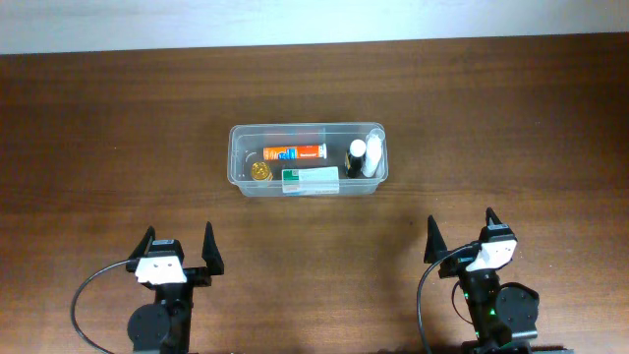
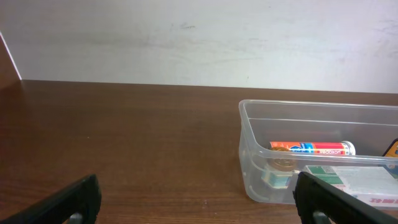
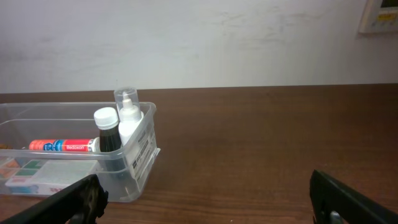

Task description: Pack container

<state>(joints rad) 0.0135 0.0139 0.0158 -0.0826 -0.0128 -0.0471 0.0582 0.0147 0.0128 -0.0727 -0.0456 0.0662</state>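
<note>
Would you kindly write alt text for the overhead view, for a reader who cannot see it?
A clear plastic container sits on a dark wooden table, holding an orange tube, a white-and-green carton, a small gold item, a white-capped dark bottle and a white bottle. The left gripper and right gripper stand open and empty, apart from it.

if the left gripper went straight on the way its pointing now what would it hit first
Likely the white wall behind the table: seen from overhead, the left gripper aims across bare table, just left of the container. It would pass close to the container's left wall, so a graze cannot be ruled out.
</note>
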